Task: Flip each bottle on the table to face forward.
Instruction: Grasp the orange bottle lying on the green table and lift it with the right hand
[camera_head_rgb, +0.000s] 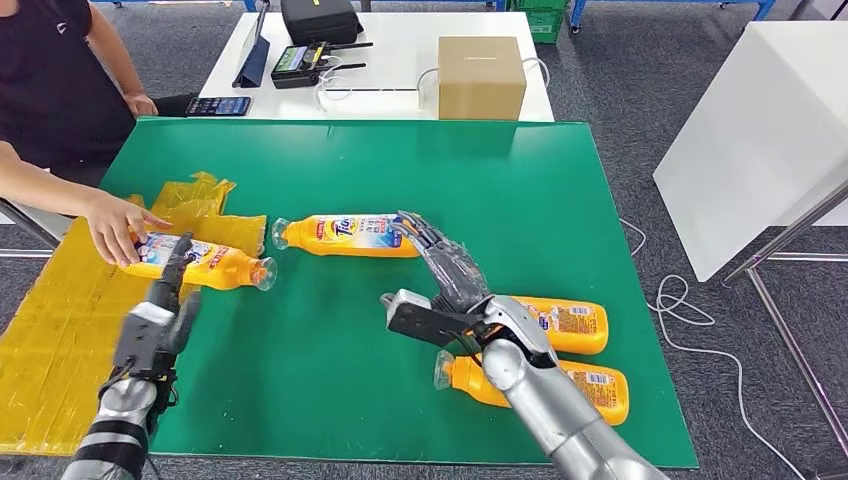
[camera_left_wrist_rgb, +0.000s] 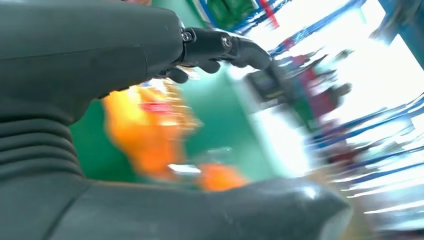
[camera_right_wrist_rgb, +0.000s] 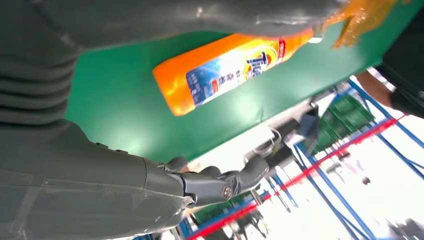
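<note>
Both arms are silver with a brushed metal sheen, built of rounded segments. The right arm (camera_head_rgb: 560, 410) thickens toward a bulbous joint behind the wrist, where a flat grey block juts out. The right hand (camera_head_rgb: 450, 268) has dark, segmented fingers. The left hand (camera_head_rgb: 165, 300) is dark grey too, on a boxy grey wrist. Up close, a ribbed grey cover (camera_left_wrist_rgb: 35, 145) meets a thick smooth thumb (camera_left_wrist_rgb: 280, 205), and small silver screws mark the finger (camera_left_wrist_rgb: 225, 47) hinges.
</note>
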